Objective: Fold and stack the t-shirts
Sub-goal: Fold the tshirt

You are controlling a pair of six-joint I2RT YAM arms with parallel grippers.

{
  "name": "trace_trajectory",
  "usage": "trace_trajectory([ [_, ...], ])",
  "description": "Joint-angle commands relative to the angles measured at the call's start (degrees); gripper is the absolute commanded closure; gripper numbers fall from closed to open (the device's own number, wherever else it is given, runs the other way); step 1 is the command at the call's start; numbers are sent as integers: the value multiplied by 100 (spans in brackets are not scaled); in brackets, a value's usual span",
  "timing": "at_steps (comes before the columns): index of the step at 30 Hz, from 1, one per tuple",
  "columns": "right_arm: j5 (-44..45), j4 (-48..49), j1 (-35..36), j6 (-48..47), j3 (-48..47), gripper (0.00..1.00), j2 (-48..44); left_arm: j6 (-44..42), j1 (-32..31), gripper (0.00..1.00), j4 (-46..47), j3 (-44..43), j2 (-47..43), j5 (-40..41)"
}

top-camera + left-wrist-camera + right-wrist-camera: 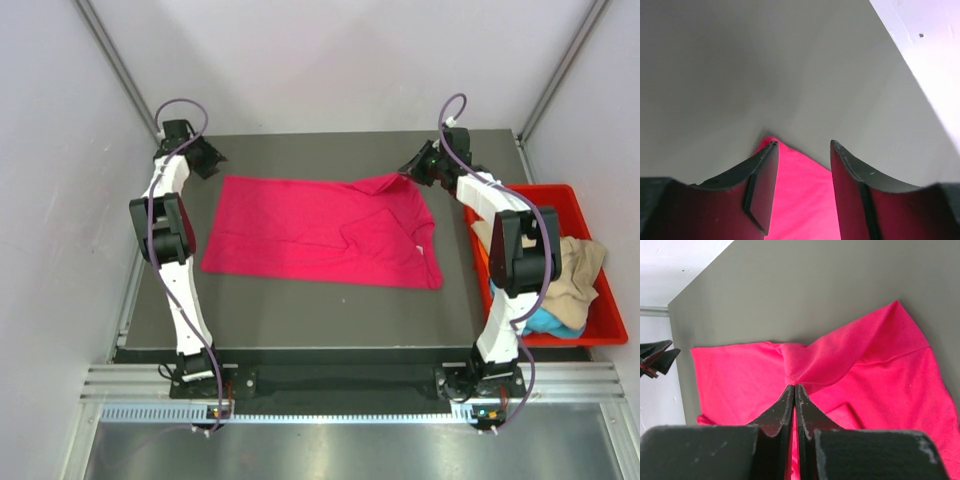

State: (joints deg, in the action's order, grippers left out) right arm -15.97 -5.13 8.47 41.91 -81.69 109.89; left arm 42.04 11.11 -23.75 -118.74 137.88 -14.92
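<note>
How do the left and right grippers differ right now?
The left gripper is open; the right gripper is shut on the pink shirt. The left holds nothing and sits near the shirt's far-left corner; the right pinches a bunched fold at the shirt's far edge. Both are at the far side of the table.

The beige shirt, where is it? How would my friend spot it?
Look at the rigid red plastic bin right of the grey table. The crumpled tan-beige cloth shirt lies heaped inside it. It is pale and big; the turquoise-blue cloth beside it barely peeks out.
</note>
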Motion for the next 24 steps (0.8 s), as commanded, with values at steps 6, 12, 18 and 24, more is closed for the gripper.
trace_trajectory([
  [6,-56,372,23,-122,-31,100,-11,-1567,40,48,-86,-299,186,-230],
  [12,-91,389,23,-78,-49,100,59,-1620,40,49,-148,-203,283,-319],
  [18,-73,381,32,-122,-14,100,33,-1541,40,54,-174,-211,432,-397],
  [24,-73,372,23,-139,39,100,-2,-1567,31,62,-271,-237,432,-310],
])
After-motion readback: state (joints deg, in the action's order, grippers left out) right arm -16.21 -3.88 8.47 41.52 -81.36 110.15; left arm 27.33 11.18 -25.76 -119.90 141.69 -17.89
